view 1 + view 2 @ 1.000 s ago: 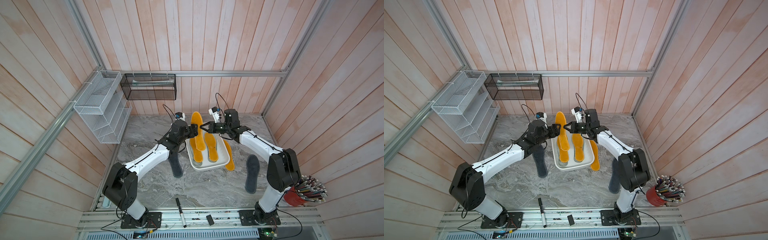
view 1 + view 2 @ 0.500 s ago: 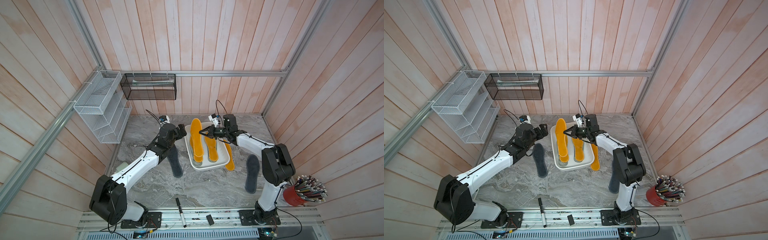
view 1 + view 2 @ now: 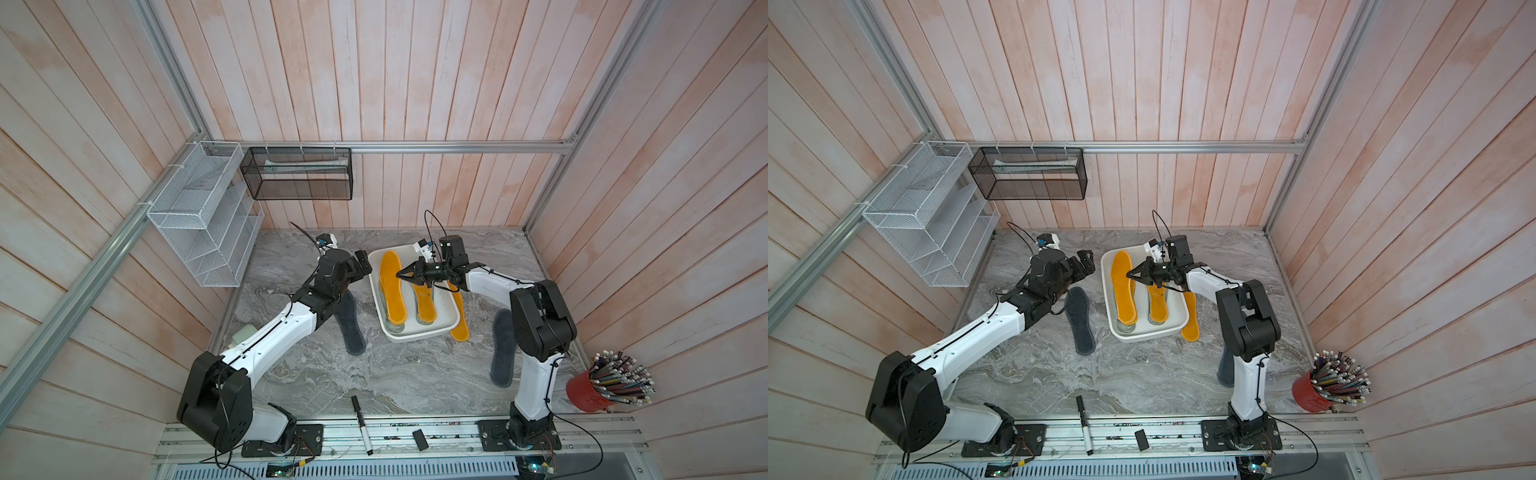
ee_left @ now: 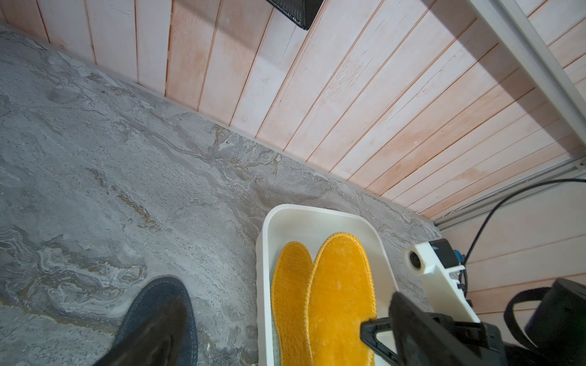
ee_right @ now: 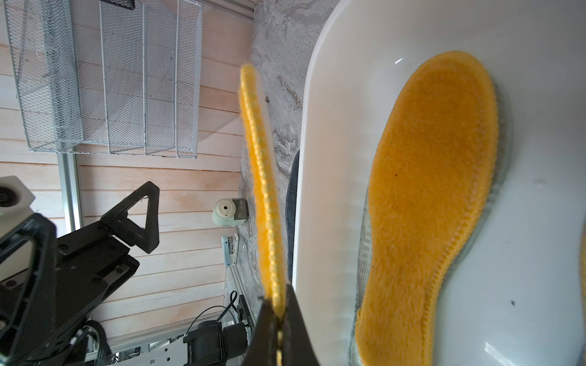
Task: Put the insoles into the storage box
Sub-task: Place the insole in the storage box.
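Over the storage box, my right hand pinches a yellow insole, now lowered inside; my left hand, spread wide, has drawn back beside the rim.

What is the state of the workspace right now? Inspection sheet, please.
Surface: grey marble tabletop.
Job's things: storage box holds two yellow insoles, besides the held one; spare yellow insole beside it; grey insole left, second grey insole right, both outside.
Clutter: marker, red pencil cup.
Claws: right claw shut on held yellow insole over the box; left claw open, empty.
Cables: wrist cable arches free.
Surroundings: wire rack, mesh basket on wall.
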Robot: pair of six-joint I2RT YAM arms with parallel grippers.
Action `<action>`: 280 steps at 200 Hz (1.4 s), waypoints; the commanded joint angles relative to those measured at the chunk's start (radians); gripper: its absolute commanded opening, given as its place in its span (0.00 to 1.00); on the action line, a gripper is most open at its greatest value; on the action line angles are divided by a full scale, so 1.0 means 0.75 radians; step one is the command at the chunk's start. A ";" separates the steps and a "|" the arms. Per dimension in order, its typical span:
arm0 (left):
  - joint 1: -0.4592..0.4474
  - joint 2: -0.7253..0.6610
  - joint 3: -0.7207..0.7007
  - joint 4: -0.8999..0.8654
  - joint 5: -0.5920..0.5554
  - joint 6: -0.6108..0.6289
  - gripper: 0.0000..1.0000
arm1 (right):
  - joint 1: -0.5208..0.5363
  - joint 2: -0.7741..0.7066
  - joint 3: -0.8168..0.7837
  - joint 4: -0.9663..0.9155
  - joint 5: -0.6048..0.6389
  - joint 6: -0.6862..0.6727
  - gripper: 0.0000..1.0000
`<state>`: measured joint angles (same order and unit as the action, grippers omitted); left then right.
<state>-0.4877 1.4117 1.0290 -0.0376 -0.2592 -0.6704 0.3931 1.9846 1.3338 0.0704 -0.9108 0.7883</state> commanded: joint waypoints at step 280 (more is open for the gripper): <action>0.047 0.035 -0.007 0.025 0.005 -0.010 1.00 | 0.006 0.272 0.245 -0.267 0.125 -0.216 0.00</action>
<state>-0.4580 1.4250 1.0290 -0.0368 -0.2588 -0.6746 0.3950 2.1582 1.4860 -0.0811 -0.8345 0.6621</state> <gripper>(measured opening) 0.999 0.050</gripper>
